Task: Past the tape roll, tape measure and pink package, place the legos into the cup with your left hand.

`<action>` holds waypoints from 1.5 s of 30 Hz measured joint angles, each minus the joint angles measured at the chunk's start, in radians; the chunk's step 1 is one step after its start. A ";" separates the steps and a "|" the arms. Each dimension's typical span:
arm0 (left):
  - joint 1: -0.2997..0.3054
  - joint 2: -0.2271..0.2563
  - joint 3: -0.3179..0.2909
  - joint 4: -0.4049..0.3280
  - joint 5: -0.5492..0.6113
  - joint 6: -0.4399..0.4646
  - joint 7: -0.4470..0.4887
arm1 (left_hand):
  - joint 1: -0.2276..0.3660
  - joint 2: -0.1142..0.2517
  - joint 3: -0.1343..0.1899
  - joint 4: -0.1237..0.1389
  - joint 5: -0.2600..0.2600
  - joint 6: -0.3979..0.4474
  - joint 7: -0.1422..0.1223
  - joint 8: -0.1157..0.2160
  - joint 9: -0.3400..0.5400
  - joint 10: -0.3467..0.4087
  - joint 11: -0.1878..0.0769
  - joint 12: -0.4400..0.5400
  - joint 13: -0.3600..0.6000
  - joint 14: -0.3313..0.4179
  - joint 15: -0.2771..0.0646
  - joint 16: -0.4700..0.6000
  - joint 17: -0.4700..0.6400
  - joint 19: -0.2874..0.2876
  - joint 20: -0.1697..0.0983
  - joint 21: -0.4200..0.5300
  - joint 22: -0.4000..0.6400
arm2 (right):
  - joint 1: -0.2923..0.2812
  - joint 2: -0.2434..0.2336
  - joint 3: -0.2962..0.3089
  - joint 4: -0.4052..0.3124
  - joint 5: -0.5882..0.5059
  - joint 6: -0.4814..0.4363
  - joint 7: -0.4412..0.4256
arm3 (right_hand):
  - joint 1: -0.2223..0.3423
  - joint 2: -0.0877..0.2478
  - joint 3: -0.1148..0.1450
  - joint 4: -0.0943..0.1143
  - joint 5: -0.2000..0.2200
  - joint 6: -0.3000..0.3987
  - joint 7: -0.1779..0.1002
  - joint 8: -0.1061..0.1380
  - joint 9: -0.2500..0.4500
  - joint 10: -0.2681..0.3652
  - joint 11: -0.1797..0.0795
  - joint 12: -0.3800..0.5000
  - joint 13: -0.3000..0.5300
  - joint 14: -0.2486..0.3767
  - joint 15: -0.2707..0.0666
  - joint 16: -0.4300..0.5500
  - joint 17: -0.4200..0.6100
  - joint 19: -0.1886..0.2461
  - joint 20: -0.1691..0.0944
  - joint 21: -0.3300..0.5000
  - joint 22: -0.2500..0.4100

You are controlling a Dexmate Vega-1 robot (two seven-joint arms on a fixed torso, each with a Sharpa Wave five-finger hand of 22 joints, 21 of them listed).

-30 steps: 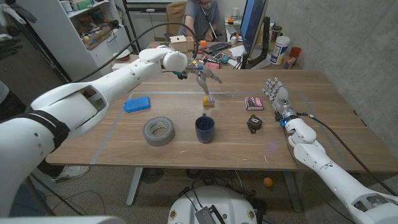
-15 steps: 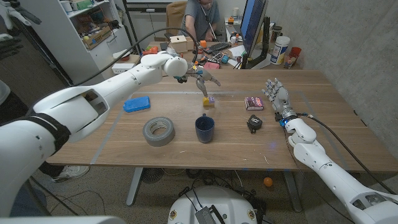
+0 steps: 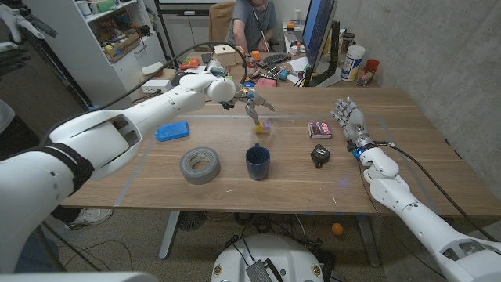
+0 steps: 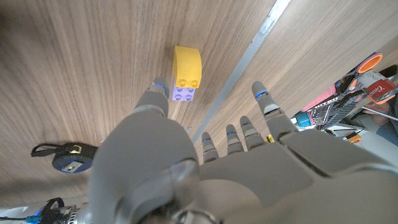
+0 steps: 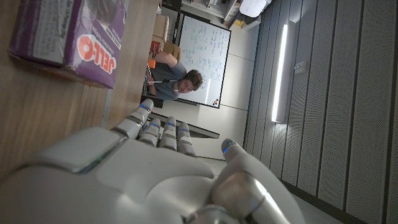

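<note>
Step in hand: reach for pickup. Left hand (image 3: 252, 100) open, fingers spread, poised over the legos (image 3: 263, 126), possibly touching; the yellow-purple block sits on the counter (image 3: 407, 141) just beyond the cup (image 3: 257, 162). Next: close, lift, carry to cup. Right hand (image 3: 349, 121) empty, fingers apart.

the left hand (image 4: 205, 168) hovers with fingers spread just above the yellow-and-purple legos (image 4: 186, 74); a tape measure (image 4: 68, 158) lies nearby.

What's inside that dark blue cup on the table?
The cup stands upright and its opening looks dark; no bricks show inside, though its bottom is too shadowed to tell. The yellow and purple legos lie on the table under the left hand.
</note>
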 measured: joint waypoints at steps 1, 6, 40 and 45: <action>0.000 0.000 0.000 0.000 0.000 -0.001 0.001 | 0.000 0.000 -0.005 0.001 0.000 0.000 0.000 0.000 0.000 0.000 0.000 0.000 0.000 0.000 0.000 0.000 0.000 0.000 0.000 0.000 0.000 | 0.000 0.000 0.000 0.000 0.000 0.000 0.000 | 0.000 0.000 -0.003 -0.003 0.000 0.000 0.000 0.000 0.000 0.000 0.000 0.000 0.000 0.000 0.000 0.000 0.000 0.000 0.000 0.000 0.000; -0.012 -0.022 0.022 0.045 0.003 -0.013 0.016 | 0.004 0.004 -0.005 0.001 0.000 0.000 0.000 0.000 0.000 0.000 0.000 0.000 0.000 0.000 0.000 0.000 0.000 0.006 0.006 0.000 0.000 | 0.005 0.003 0.000 0.010 0.000 0.005 0.005 | 0.000 0.000 -0.004 -0.004 0.000 0.000 0.000 0.000 0.000 0.000 0.000 0.000 0.000 0.000 0.000 0.000 0.000 -0.004 0.004 0.000 0.000; -0.033 -0.082 0.103 0.117 0.009 -0.021 0.061 | 0.049 0.036 -0.023 -0.001 -0.028 0.000 0.000 0.000 0.000 0.013 -0.006 0.008 0.009 0.026 -0.010 0.000 0.000 0.049 0.001 -0.004 0.005 | 0.026 0.022 0.010 0.082 0.022 0.040 0.052 | 0.000 0.000 -0.012 -0.004 0.008 0.006 -0.006 0.000 0.000 0.004 -0.005 0.000 0.000 0.009 0.002 0.003 -0.002 0.005 0.013 0.000 0.000; -0.027 -0.078 0.107 0.104 0.011 -0.014 0.047 | 0.059 0.036 -0.027 -0.005 -0.030 0.000 0.000 0.000 0.000 0.009 -0.002 0.008 0.009 0.028 -0.012 0.000 0.005 0.079 0.008 0.004 0.005 | 0.028 0.023 0.012 0.086 0.025 0.042 0.057 | 0.000 0.000 -0.012 -0.004 0.008 0.006 -0.005 0.000 0.000 0.013 -0.002 0.000 0.000 0.009 0.002 0.003 -0.002 0.005 0.013 0.000 0.000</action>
